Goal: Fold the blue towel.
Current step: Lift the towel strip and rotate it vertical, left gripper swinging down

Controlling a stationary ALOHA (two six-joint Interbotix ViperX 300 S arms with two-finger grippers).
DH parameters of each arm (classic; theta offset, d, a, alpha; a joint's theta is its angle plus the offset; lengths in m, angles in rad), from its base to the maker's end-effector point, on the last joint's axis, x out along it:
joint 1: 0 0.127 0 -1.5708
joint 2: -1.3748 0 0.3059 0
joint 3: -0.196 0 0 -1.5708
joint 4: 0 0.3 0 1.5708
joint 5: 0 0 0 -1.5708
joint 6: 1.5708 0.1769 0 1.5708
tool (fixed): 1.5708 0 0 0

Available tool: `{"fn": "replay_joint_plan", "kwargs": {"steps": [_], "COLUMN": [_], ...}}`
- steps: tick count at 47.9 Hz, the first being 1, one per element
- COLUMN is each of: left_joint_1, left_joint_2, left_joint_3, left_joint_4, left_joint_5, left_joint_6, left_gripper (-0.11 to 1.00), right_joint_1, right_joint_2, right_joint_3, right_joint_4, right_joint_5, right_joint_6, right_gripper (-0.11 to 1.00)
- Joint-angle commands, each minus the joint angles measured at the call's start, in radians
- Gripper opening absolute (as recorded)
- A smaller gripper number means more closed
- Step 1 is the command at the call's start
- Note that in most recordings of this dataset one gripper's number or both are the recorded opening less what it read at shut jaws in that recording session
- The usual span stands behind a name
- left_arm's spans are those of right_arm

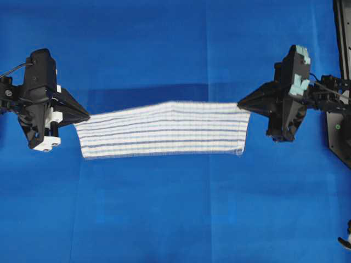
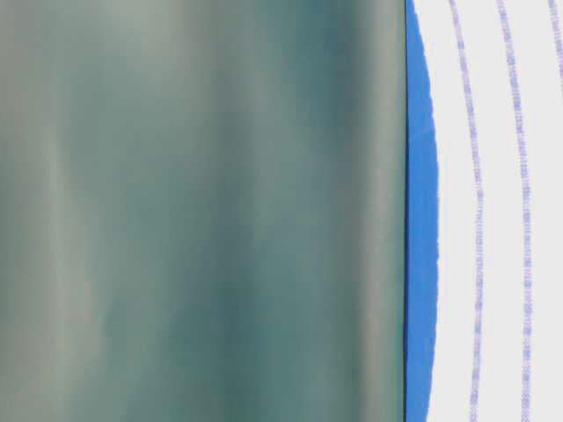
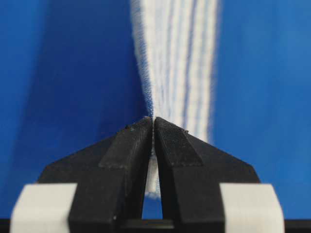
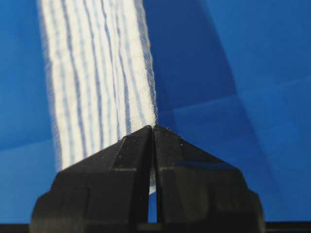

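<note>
Blue-striped white towel (image 1: 164, 129) hangs stretched mid-frame btwn both tools: left tool (image 1: 88, 116) & right tool (image 1: 239, 103) each pinch a corner. Keep tension even, lower both together w/ edges aligned over the tabletop (image 1: 175, 219).

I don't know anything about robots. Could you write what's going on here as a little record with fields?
Cloth: white woven towel with thin blue stripes, hanging stretched between two grippers
Left gripper: shut on the towel's left corner
Right gripper: shut on the towel's right corner
Towel's shape: upper edge pulled tight, lower edge hanging free
Surface: plain blue table covering
Fold: not yet made
Table-level view: mostly blocked by a blurred grey-green surface
</note>
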Motion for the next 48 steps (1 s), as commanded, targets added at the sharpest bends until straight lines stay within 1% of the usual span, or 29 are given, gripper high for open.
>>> {"fn": "replay_joint_plan", "kwargs": {"steps": [1,5,17,24,29,37,48], "left_joint_1": [-0.023,-0.044,-0.087,-0.100,-0.107,-0.112,-0.120], "left_joint_2": [0.017,0.044,0.146,0.219,0.287,0.380,0.497], "left_joint_3": [-0.040,-0.058,-0.155,-0.242,-0.322,-0.433,-0.580], "left_joint_4": [-0.002,-0.002,-0.002,-0.002,-0.002,-0.002,-0.002], "left_joint_5": [-0.055,-0.097,-0.164,-0.169,-0.169,-0.169,-0.169], "left_joint_6": [-0.025,-0.041,-0.051,-0.060,-0.058,-0.058,-0.054], "left_gripper": [0.03,0.03,0.03,0.03,0.03,0.03,0.03], "right_joint_1": [-0.048,-0.091,-0.189,-0.230,-0.261,-0.295,-0.334], "right_joint_2": [0.009,0.025,0.091,0.146,0.176,0.190,0.186], "right_joint_3": [-0.049,-0.083,-0.207,-0.265,-0.308,-0.342,-0.345], "right_joint_4": [-0.003,-0.002,-0.002,-0.002,-0.003,-0.003,-0.002], "right_joint_5": [-0.003,0.005,0.044,0.043,0.044,0.040,0.038], "right_joint_6": [-0.015,-0.041,-0.153,-0.190,-0.215,-0.245,-0.268], "right_gripper": [0.02,0.02,0.02,0.02,0.02,0.02,0.02]}}
